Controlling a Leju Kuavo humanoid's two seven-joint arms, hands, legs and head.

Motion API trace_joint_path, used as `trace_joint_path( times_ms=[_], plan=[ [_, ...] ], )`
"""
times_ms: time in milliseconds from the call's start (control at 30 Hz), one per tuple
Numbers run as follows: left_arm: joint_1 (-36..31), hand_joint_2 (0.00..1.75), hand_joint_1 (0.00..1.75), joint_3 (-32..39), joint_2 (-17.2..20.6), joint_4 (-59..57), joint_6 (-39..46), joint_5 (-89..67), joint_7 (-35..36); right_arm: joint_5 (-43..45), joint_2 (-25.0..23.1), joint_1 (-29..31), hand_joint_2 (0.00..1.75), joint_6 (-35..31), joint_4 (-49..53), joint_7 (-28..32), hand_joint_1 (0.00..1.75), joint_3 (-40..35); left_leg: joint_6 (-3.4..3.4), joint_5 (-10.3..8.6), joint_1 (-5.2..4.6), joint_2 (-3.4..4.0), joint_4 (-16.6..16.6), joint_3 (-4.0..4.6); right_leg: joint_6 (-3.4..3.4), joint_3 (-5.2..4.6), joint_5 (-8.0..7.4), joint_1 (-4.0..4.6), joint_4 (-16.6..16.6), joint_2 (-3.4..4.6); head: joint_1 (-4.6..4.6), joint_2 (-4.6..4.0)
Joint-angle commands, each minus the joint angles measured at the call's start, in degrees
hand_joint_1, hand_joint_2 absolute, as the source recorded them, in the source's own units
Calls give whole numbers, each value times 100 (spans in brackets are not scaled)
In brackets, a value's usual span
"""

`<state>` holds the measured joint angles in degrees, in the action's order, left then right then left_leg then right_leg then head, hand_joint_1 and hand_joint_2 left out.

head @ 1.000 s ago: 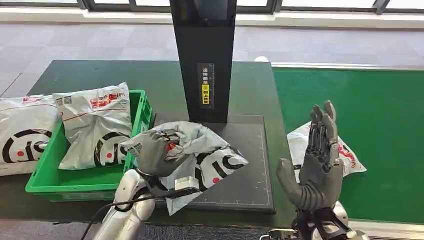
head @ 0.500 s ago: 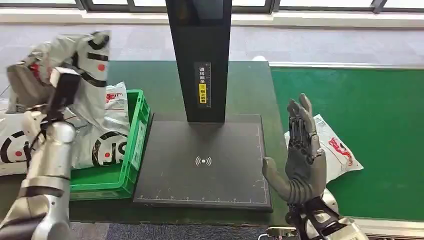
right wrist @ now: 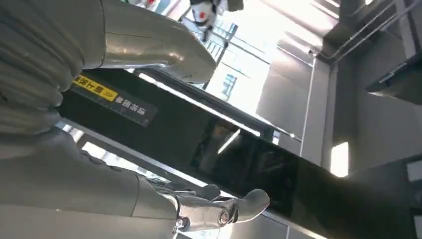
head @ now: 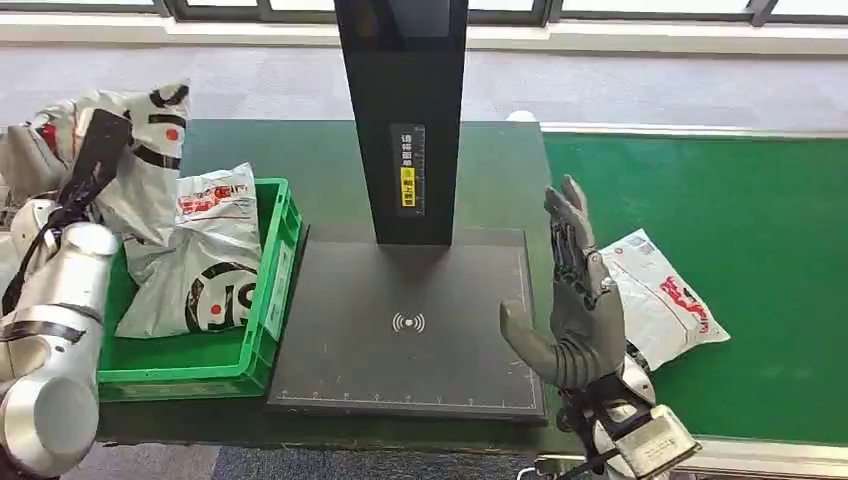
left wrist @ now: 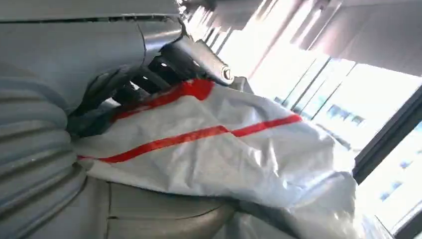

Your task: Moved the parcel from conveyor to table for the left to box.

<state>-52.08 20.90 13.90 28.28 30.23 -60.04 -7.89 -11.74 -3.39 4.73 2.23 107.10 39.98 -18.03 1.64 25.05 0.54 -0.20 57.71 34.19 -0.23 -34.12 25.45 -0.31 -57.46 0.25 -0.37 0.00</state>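
Left hand: gripping a grey parcel, holding it raised over the far-left end of the green crate; in the left wrist view the fingers are curling over the bag's red-striped film.
Right hand: standing upright and holding nothing, fingers apart, at the near-right edge of the scan pad.
Boxed parcel: lying tilted against the crate's far wall, directly beneath the raised one.
Conveyor parcel: lying flat on the green belt, just right of the empty hand and apparently next in line.
Loose parcel: showing at the far left, outside the crate and partly hidden by the silver arm.
Risk, release: the raised bag is hanging near the crate's left rim, so letting go there could be sending it over the edge onto the loose parcel.
Risk, stacking: the tilted bag below is offering a slippery slope, and a drop onto it could be sliding either bag out.
Risk, grip: the soft film is bunching in the fingers and could be clinging on release.
Surface: a dark green table carrying crate, pad and black scanner column; the belt adjoining on the right.
Room: grey carpet tiles stretching away to a window frame along the far wall.
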Motion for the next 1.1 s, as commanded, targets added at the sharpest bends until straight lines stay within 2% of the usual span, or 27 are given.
trace_joint_path(
  times_ms=[33,433,633,800,967,1100],
  plan=[
    [-125,0,0,-162,-163,-993,-222,-515,522,-128,-128,48,175,-4,-543,2,0,202,-4,-1,1,-3,-7,-10,2,12,0,2,8,-7,0,0],
    [67,0,0,-333,-268,-890,-505,-871,665,-227,-130,-5,175,6,-624,2,0,241,-5,-1,1,-3,-7,-6,3,6,0,3,8,-10,0,0],
    [342,0,0,-141,-294,-588,-363,-926,392,-449,-260,117,175,251,-867,-16,0,470,-3,0,-1,5,-7,-4,2,2,-1,1,6,0,0,0],
    [516,0,0,-9,-366,-327,-278,-1011,278,-910,-317,345,175,292,-1548,-386,0,599,-7,-3,2,8,-19,-17,4,17,-6,4,21,0,0,0],
    [520,0,0,-1,-391,-286,-291,-1037,292,-959,-339,384,175,287,-1662,-400,0,611,-9,-5,3,3,-19,-15,4,18,-7,5,22,-5,0,0],
    [625,0,0,41,-415,-143,-287,-1127,265,-1219,-361,549,175,205,-2035,-675,0,790,-4,0,1,5,-7,-4,2,5,-2,2,7,-1,0,0]
  ],
)
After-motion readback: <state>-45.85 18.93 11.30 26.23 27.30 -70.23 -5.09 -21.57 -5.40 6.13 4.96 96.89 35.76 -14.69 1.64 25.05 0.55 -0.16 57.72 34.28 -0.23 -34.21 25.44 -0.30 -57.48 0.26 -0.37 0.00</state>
